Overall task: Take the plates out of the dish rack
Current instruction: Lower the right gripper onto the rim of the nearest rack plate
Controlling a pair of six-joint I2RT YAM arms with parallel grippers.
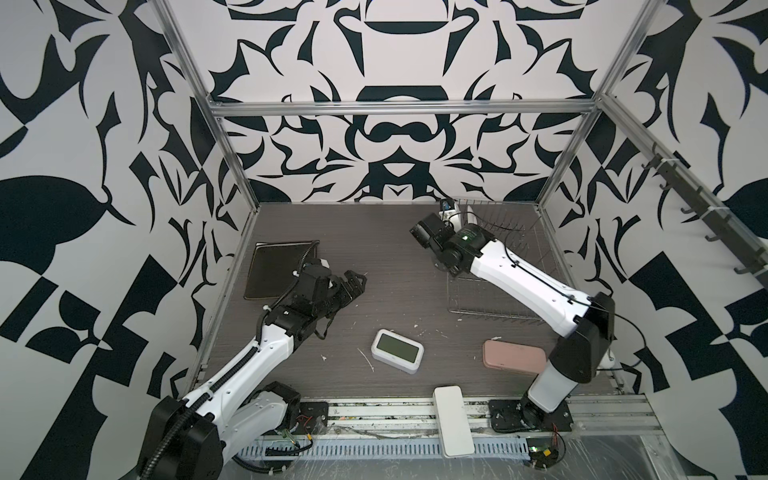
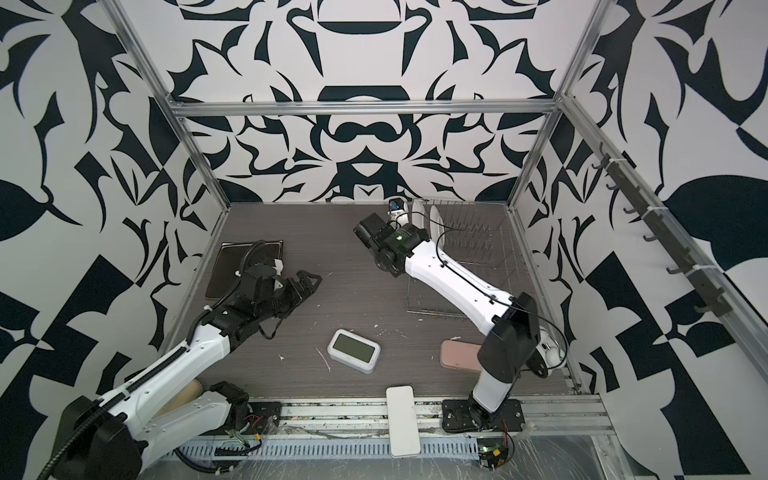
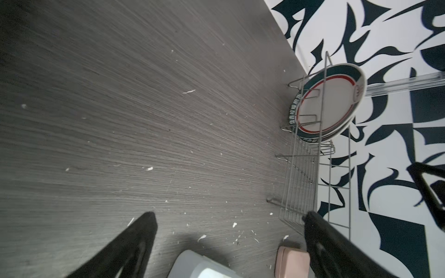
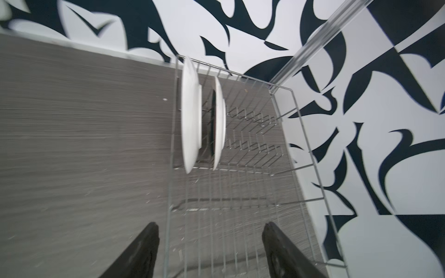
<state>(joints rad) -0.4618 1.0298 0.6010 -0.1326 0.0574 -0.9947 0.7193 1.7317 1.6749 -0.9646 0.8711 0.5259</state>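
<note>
Silver wire dish rack (image 2: 478,249) at the far right of the bench (image 1: 395,257). Holds two round white plates (image 4: 191,115) upright, side by side, in its far left corner. Dark square plate (image 1: 270,266) flat near the bench's left edge. Right tool (image 4: 210,224) above the rack's near part, jaws apart, gripping nothing. Left tool (image 3: 228,214) spread wide over bare bench, empty.

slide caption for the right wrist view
Open right gripper above the dish rack, facing two plates standing on edge in it.
</note>
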